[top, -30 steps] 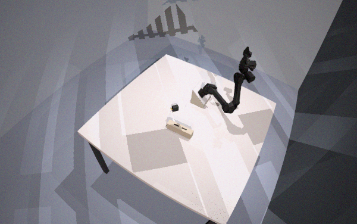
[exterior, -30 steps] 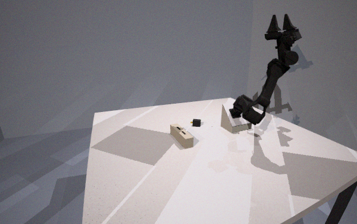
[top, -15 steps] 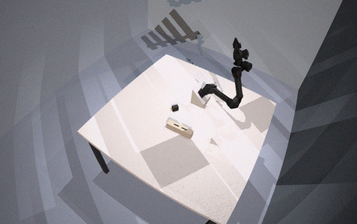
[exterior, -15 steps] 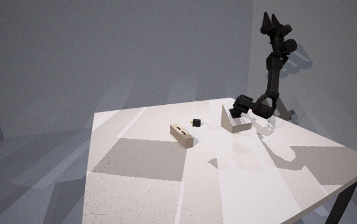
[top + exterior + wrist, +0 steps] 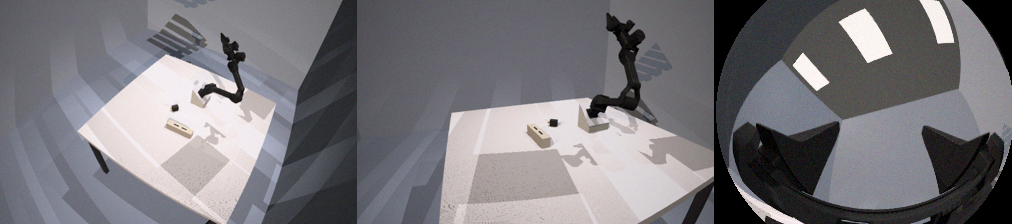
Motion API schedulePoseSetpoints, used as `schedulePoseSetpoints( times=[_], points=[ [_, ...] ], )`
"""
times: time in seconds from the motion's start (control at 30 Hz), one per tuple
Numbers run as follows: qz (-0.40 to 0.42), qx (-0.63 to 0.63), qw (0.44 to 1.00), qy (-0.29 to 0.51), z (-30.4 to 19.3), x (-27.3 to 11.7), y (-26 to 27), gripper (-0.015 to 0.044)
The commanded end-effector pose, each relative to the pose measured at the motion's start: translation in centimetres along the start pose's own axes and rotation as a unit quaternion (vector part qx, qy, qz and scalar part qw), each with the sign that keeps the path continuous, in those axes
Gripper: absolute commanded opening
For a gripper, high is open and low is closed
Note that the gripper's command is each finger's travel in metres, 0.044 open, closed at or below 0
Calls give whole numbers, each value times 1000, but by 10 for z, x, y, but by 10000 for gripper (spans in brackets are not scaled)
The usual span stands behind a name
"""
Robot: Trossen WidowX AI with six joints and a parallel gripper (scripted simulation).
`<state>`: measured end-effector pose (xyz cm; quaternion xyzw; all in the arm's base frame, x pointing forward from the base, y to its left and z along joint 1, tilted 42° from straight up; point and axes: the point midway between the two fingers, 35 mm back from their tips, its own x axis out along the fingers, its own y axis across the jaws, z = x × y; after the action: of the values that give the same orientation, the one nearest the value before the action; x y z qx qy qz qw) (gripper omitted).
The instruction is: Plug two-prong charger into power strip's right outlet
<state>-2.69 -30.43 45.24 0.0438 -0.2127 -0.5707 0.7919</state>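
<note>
Top view: power strip (image 5: pixel 179 129) (image 5: pixel 538 136) with both outlets unfilled, charger (image 5: pixel 175 108) (image 5: pixel 553 123) near it, gripper (image 5: pixel 222 37) (image 5: pixel 608 18) (image 5: pixel 883 128) jaws wide apart.

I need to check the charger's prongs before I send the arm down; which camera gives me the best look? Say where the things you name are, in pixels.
The exterior view: the charger (image 5: pixel 175 108) (image 5: pixel 553 123) and its brass-coloured prongs show there unobstructed. The top view shows it smaller-pronged, from above; the wrist view misses it.

Arm raised high, elbow bent; hand (image 5: pixel 223 40) (image 5: pixel 610 22) (image 5: pixel 883 128) spread wide, fingers apart, holding nothing.
</note>
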Motion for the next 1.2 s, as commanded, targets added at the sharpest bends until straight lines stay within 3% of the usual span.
schedulePoseSetpoints(
  times=[0.0, 0.63, 1.17],
  points=[
    [-2, 11, 999, 32, -20, 11, -6, 440],
    [8, 67, 971, 231, -156, 53, -14, 440],
    [37, 81, 909, 408, -278, 49, 9, 440]
  ],
)
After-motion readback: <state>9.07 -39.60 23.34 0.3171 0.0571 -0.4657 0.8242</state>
